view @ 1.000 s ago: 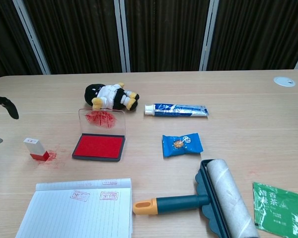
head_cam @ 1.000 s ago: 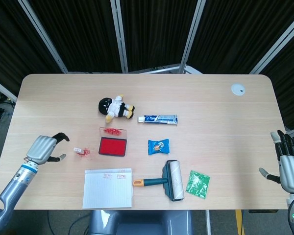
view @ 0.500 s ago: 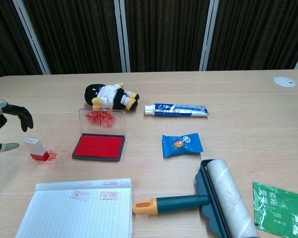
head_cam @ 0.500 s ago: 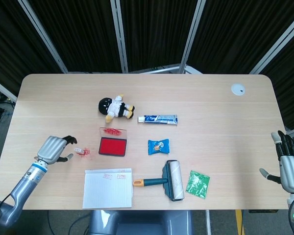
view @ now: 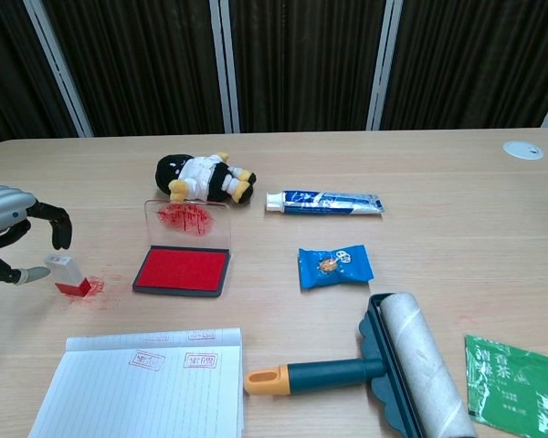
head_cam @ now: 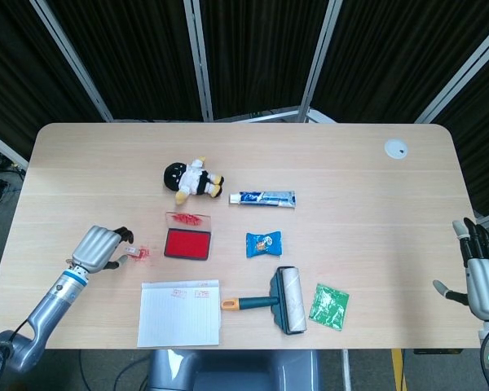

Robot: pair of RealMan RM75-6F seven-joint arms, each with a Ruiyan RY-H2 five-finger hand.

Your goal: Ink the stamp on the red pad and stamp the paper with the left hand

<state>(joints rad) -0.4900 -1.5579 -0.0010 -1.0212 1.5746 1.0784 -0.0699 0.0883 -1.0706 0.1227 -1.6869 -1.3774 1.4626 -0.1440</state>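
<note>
A small white stamp with a red base (view: 68, 274) stands upright on the table, with red ink smears around it (head_cam: 134, 252). My left hand (view: 14, 233) is right beside it on the left. Its thumb and curled fingers (view: 60, 230) bracket the stamp's top without clearly gripping it. Right of the stamp lies the red ink pad (view: 183, 269), its clear, ink-smeared lid (view: 188, 222) standing up. The lined paper (view: 142, 392), bearing two red stamp marks, lies at the front edge. My right hand (head_cam: 482, 273) hangs open above the table's right edge.
A plush doll (view: 201, 176) and a toothpaste tube (view: 324, 203) lie behind the pad. A blue snack packet (view: 335, 265), a lint roller (view: 384, 360) and a green sachet (view: 514, 383) sit to the right. A white disc (view: 523, 150) is at the far right.
My left hand has moved down and a little to the right, toward the stamp, and its fingers now reach around the stamp's top. The right hand has barely moved.
</note>
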